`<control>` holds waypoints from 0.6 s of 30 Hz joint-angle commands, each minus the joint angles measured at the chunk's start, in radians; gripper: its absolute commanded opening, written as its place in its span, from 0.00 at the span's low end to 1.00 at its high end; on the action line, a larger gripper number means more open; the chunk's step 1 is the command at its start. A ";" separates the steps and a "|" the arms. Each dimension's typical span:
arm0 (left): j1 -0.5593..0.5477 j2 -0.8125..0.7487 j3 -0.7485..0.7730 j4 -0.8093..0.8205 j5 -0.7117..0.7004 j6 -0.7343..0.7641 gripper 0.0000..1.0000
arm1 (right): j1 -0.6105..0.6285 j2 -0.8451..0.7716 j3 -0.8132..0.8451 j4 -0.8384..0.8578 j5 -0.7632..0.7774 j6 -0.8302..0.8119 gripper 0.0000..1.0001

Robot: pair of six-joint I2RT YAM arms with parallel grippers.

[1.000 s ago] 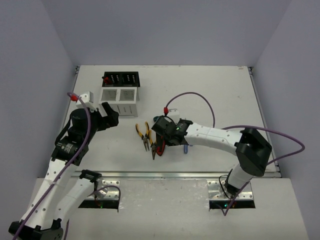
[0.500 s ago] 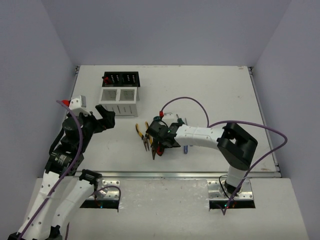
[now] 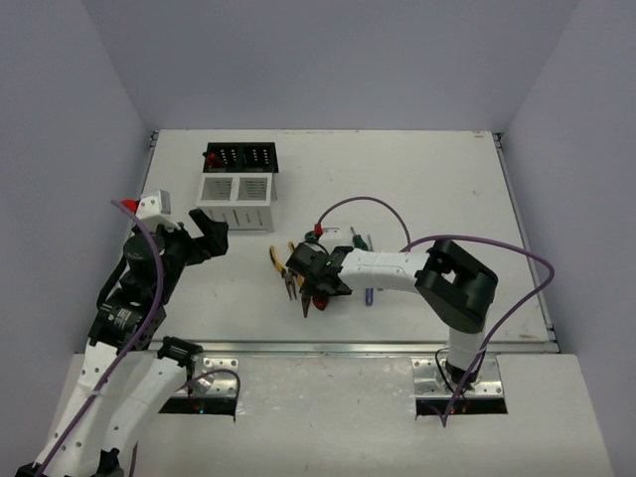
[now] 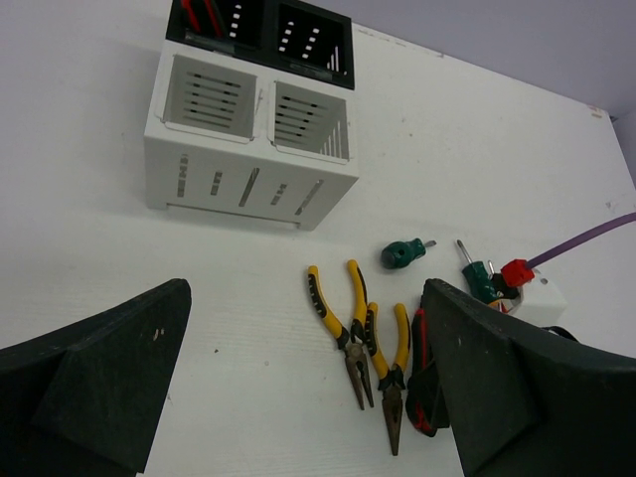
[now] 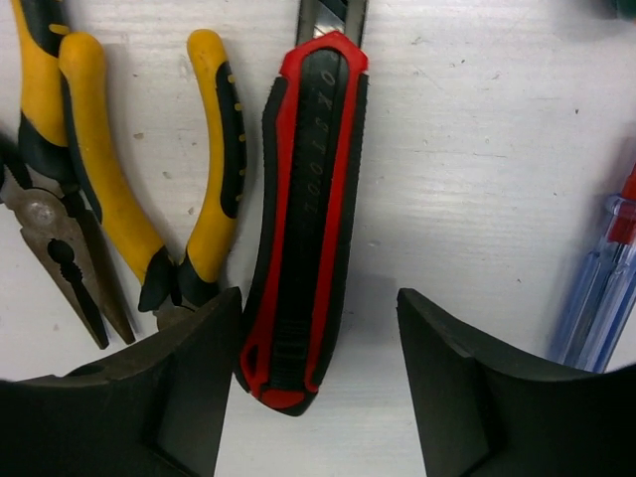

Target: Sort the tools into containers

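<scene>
Straddles cutter (image 5: 303, 219) with right gripper (image 5: 318, 343) part-open, unclamped; risks pinching pliers (image 5: 214, 169) lying at nine o'clock. Holds left gripper (image 4: 303, 333) wide, empty.

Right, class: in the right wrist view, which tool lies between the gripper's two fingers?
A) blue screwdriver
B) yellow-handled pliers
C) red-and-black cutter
C: the red-and-black cutter lies between the fingers of the right gripper, while the yellow-handled pliers and the blue screwdriver lie off to either side.
</scene>
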 commanded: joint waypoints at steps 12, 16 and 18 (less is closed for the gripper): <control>-0.024 0.013 0.002 0.038 0.008 0.003 1.00 | -0.002 -0.056 -0.188 0.146 -0.039 -0.019 0.29; -0.033 0.032 0.003 0.040 0.033 0.007 1.00 | 0.001 -0.112 -0.215 0.125 -0.040 -0.067 0.11; -0.036 0.040 0.002 0.044 0.053 0.012 1.00 | 0.003 -0.155 -0.203 0.075 -0.014 -0.074 0.00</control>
